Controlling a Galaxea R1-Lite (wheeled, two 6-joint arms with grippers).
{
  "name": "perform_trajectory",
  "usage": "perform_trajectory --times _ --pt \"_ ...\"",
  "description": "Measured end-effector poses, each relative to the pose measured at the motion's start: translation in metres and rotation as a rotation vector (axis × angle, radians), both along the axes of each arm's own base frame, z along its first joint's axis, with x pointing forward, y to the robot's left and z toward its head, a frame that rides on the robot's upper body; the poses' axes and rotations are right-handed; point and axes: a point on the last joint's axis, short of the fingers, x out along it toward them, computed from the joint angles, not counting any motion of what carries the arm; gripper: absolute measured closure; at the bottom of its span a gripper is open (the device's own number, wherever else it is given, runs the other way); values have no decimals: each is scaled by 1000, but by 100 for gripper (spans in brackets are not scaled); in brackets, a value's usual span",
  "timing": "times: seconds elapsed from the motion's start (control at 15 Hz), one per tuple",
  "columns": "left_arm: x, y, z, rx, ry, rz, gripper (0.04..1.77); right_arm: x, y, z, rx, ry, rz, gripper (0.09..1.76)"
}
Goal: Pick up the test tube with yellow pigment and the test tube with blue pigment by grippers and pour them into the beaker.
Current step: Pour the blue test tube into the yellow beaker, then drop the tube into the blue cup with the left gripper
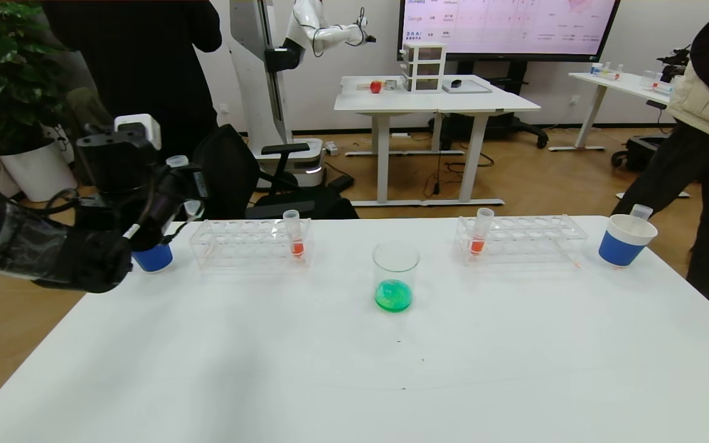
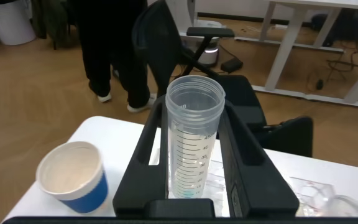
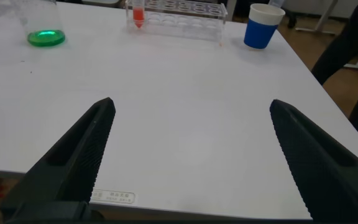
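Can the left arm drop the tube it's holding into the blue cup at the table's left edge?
Probably yes: the left gripper holds the emptied test tube upright beside the paper cup, whose mouth is open.

Bare table [image 1: 330, 381] before beaker [image 1: 395, 277]; racks [image 1: 250, 243] flanking behind

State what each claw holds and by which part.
The left claw grips an upright, nearly empty tube around its middle, beside the left cup. The right claw is open, holding nothing.

Two racks [image 1: 250, 244] [image 1: 520, 240], two paper cups [image 1: 152, 257] [image 1: 625, 241], four tubes [image 1: 293, 232] [image 1: 480, 231] [image 1: 640, 212] [image 2: 193, 143], one beaker [image 1: 395, 275].
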Motion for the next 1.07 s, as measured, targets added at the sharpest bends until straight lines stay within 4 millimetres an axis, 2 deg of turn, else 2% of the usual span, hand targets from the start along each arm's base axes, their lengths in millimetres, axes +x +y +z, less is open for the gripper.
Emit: perform_trajectory --times 0.13,0.33,0.73,1.07 --pt "-1 44 -5 -2 17 33 130 0 0 0 0 0 1 11" --pt "2 84 -15 -4 36 78 130 0 0 0 0 0 0 11" --pt "23 124 -29 -36 30 160 130 0 0 0 0 0 0 11" --pt "32 134 -50 -48 66 166 130 0 0 0 0 0 0 11"
